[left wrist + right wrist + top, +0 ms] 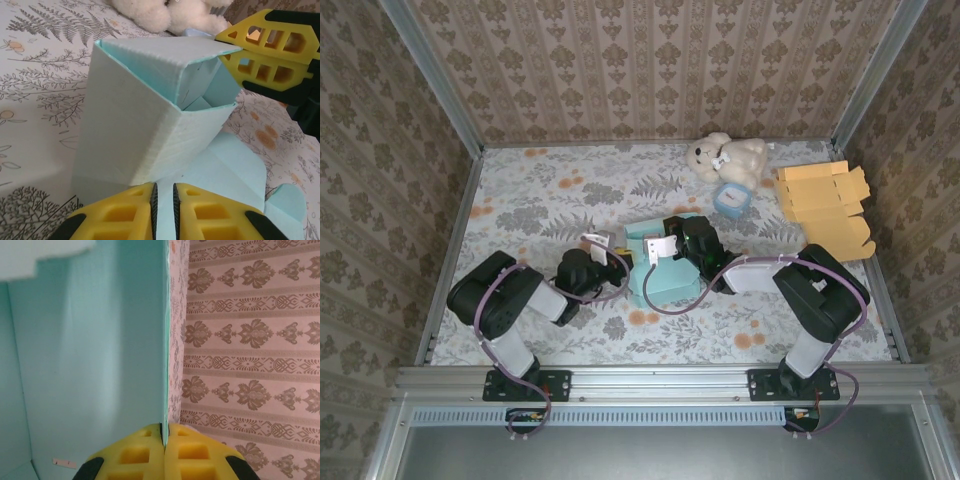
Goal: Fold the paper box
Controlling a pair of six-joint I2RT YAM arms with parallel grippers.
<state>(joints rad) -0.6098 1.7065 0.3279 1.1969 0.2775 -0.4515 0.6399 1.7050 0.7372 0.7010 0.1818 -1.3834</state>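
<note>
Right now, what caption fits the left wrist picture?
Right gripper pinches the teal paper box by its top flap.

- A table [520,205] covered in pale cloth printed with grey ferns and orange flowers.
- A partly folded teal paper box [665,285] stands at centre frame.
- Upper right: a white plush bear [728,157], a small pale-blue round tub [730,199] and a stack of flat orange cardboard blanks [825,205].

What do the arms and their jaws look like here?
The left arm and right arm have bulky black housings, pale grey lower links and black base plates. A purple cable loops along each. On the left gripper and right gripper, the jaws are yellow with rectangular cut-out windows and black rear corners; the left's inner faces are dark and ribbed.
</note>
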